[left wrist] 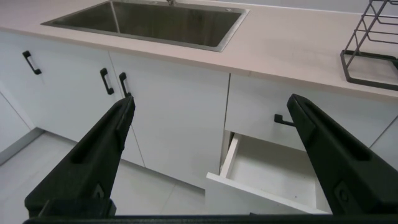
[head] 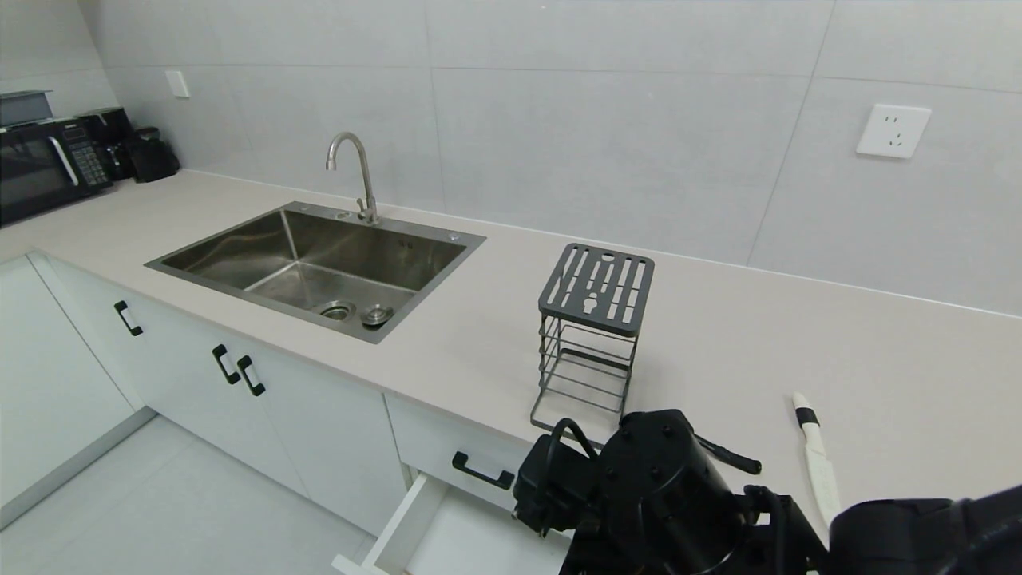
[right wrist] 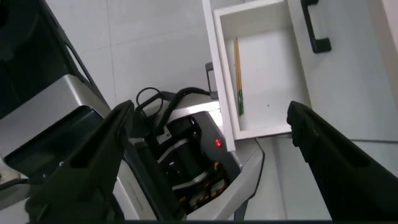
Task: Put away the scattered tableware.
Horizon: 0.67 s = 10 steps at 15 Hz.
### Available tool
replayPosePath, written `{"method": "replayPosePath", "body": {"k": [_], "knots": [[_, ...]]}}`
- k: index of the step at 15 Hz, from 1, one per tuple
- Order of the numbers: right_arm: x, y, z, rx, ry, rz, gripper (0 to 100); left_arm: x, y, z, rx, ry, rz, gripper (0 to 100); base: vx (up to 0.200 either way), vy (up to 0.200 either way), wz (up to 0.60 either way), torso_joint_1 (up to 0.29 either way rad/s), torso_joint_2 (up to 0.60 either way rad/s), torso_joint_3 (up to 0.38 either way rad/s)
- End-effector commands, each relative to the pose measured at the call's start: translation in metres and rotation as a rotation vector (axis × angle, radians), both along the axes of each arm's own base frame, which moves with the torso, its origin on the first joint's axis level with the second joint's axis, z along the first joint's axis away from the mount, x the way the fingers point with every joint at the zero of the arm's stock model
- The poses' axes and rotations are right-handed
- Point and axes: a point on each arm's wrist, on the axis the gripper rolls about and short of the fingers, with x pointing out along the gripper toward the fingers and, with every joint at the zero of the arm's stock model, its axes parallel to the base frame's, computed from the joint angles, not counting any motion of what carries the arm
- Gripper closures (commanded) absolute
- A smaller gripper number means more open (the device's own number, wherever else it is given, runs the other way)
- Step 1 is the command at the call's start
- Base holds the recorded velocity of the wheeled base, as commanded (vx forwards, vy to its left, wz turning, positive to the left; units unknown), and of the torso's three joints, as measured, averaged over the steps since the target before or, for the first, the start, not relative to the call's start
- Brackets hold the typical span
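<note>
The drawer (head: 403, 515) stood pulled out, chopsticks (right wrist: 238, 78) lying along one inner wall with open floor beside them. Up and right of the drawer, a white knife (head: 816, 459) lay near the counter's (head: 758, 343) front edge. The left gripper (left wrist: 211, 102) faced the drawer and the right gripper (right wrist: 211, 111) hung above it, both with fingers spread wide.

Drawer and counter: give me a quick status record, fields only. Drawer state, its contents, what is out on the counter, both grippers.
drawer: pulled open, below the counter edge
drawer contents: chopsticks lying close to one side wall
counter: white knife lying flat, to the right of the rack, apart from it
rack: dark wire, upright, nothing seen in it
left gripper: open, holding nothing, facing the cabinet fronts
right gripper: open, holding nothing, above the open drawer
</note>
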Motion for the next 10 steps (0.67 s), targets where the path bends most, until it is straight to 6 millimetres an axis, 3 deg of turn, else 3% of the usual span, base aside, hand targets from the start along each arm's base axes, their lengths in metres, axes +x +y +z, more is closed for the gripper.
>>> {"method": "replayPosePath", "body": {"k": [1,8,10], "knots": [[0.000,-0.008,-0.006,-0.018,0.031,-0.024,0,0.000,0.000,0.000,0.000,0.000,0.000,0,0.000,0.000,0.00,0.000,0.00,0.000],[0.005,-0.027,-0.014,-0.061,0.041,-0.152,0,0.000,0.000,0.000,0.000,0.000,0.000,0,0.000,0.000,0.00,0.000,0.00,0.000],[0.010,-0.027,-0.012,-0.061,-0.032,-0.163,0,0.000,0.000,0.000,0.000,0.000,0.000,0,0.000,0.000,0.00,0.000,0.00,0.000]]}}
